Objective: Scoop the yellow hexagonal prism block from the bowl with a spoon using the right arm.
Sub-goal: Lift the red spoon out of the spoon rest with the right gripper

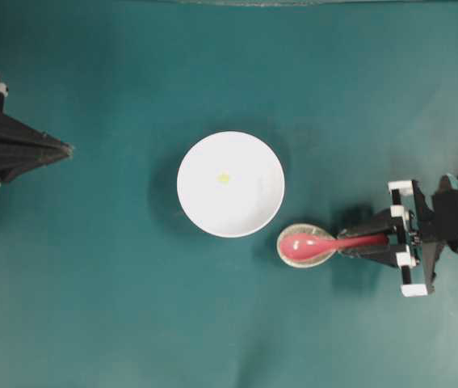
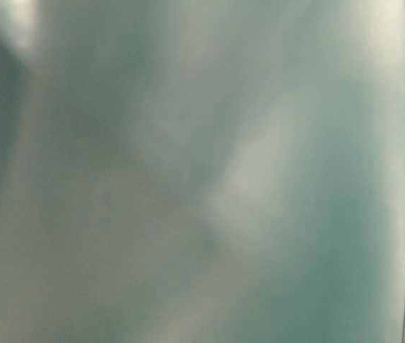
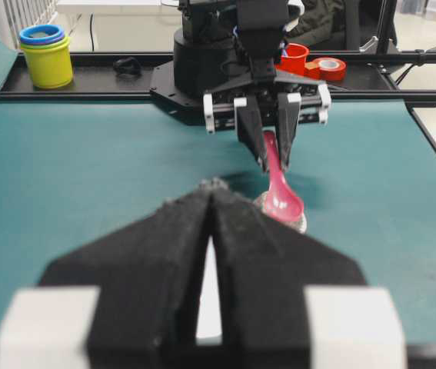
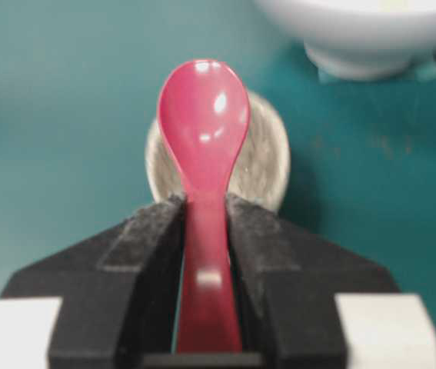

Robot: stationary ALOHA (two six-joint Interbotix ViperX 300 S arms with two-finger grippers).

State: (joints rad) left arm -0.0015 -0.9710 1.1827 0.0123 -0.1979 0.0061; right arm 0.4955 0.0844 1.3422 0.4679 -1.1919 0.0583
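Teal surface (image 1: 99,307) all around, a black rail along its far edge in the left wrist view; nearest in that view, the left gripper (image 3: 212,187) sits clenched, tips pressed together, parked at the left edge of the overhead view; past it, the right gripper (image 4: 204,211) has its fingers (image 4: 144,238) on both sides of the spoon (image 4: 202,146) handle, grasping it, the pink-red scoop lying over a small speckled dish (image 4: 267,157); just left of that dish and a little farther, the white bowl (image 1: 204,202) sits mid-surface; the yellow hexagonal prism block (image 1: 224,178) lies inside it near the centre; the table-level view is mostly teal blur.
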